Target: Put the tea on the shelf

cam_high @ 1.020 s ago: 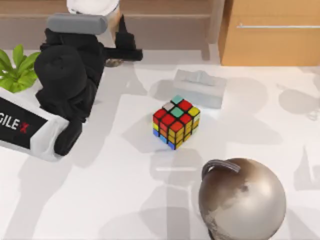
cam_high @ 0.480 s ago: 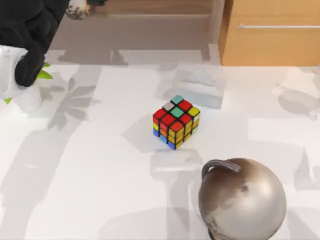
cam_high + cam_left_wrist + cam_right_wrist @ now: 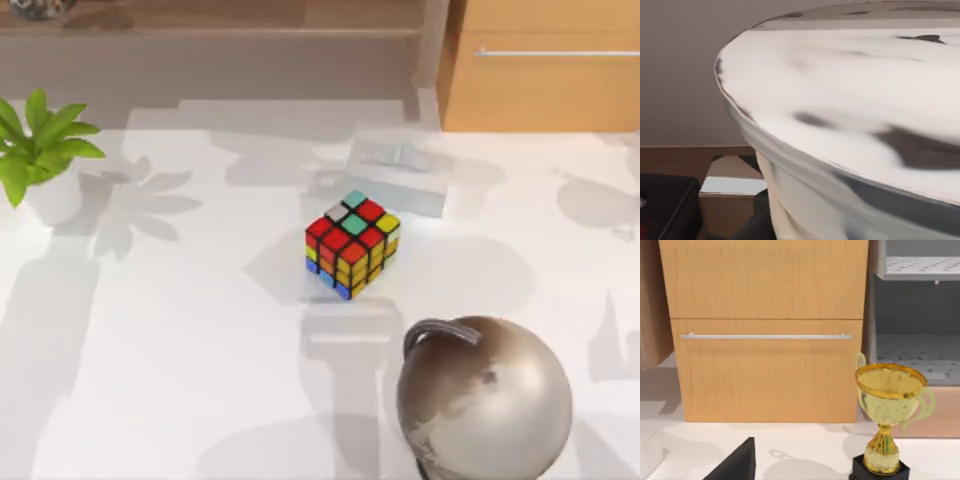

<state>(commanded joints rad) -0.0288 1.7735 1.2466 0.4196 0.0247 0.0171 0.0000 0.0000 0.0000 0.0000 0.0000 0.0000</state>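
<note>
On shelf (image 3: 250, 15), far left: tea (image 3: 35, 8) | lid (image 3: 850, 100) fronts left wrist.

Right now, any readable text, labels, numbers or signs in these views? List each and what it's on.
None readable. The cube, globe, trophy, cabinet, tea's white lid and plant pot carry no legible lettering.

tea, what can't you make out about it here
- Top view: the tea is cut off by the picture's top edge at the shelf, so whether it rests on the board cannot be told.
- Left wrist view: its white lid is so close that it hides most of the cup below.
</note>
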